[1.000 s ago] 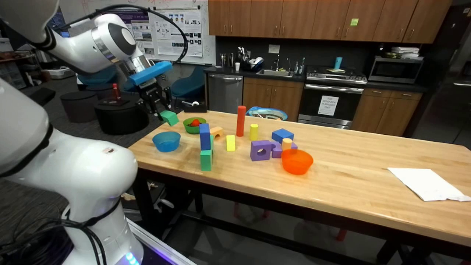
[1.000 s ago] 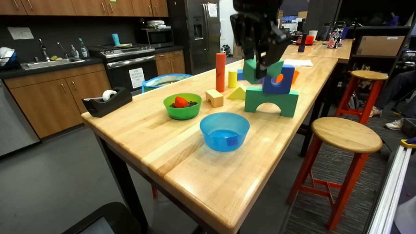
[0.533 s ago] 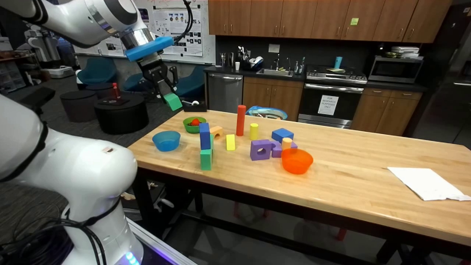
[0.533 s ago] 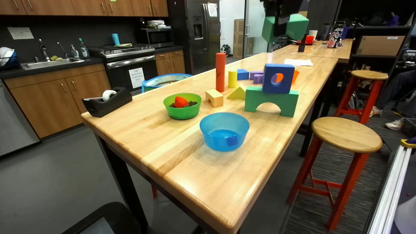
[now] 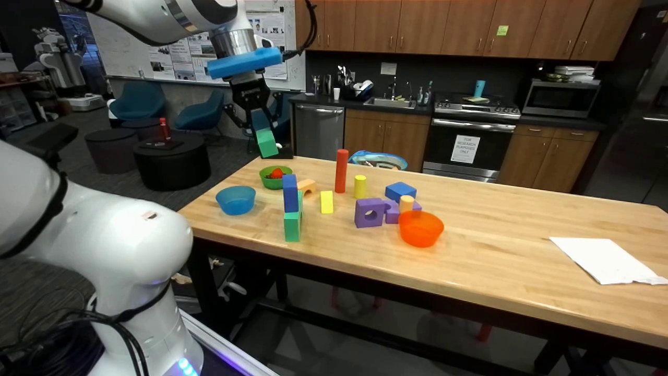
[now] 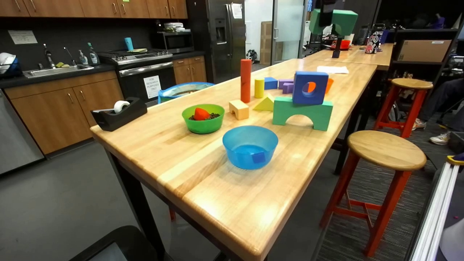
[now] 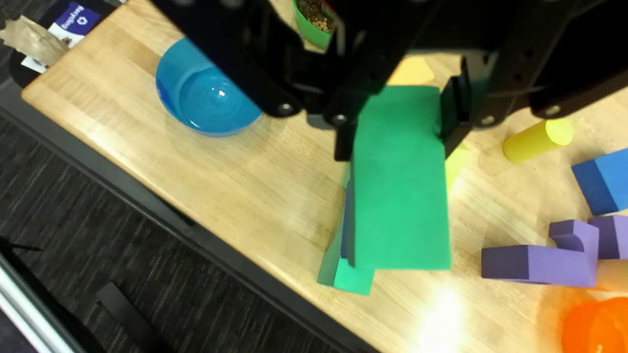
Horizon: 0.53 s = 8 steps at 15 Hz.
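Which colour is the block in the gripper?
Green; the block shows best in the wrist view.

Black pincer (image 7: 398, 130), plain green block (image 7: 402, 206), blue bowl (image 6: 240, 156), red cylinder (image 6: 245, 81), pale wood-grained tabletop (image 6: 224, 203)

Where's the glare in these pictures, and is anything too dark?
In an exterior view, the table shines near its closest corner; in the wrist view, white glare lies below the held green block, the blue bowl shows a glint, and the gripper is too dark for much detail.

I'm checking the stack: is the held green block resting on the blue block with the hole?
No: in an exterior view, the held green block hangs visibly apart from the blue block.
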Available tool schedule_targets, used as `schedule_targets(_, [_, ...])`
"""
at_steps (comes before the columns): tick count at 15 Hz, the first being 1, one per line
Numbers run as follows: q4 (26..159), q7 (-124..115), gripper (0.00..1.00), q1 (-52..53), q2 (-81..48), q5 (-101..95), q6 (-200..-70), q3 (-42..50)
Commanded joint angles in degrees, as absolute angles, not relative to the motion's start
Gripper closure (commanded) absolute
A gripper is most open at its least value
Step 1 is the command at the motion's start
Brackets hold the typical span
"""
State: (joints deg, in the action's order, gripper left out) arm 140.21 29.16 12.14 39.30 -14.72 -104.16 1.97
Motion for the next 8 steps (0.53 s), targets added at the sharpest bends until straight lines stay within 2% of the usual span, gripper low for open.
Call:
schedule_targets(1, [139.7,29.7,0.84,10.9,38.2,-12.3,-104.9,4.5])
schedule_targets(8, [140.2,29.7,0.84,9.4,32.9,-11.2,-108.9,5.7])
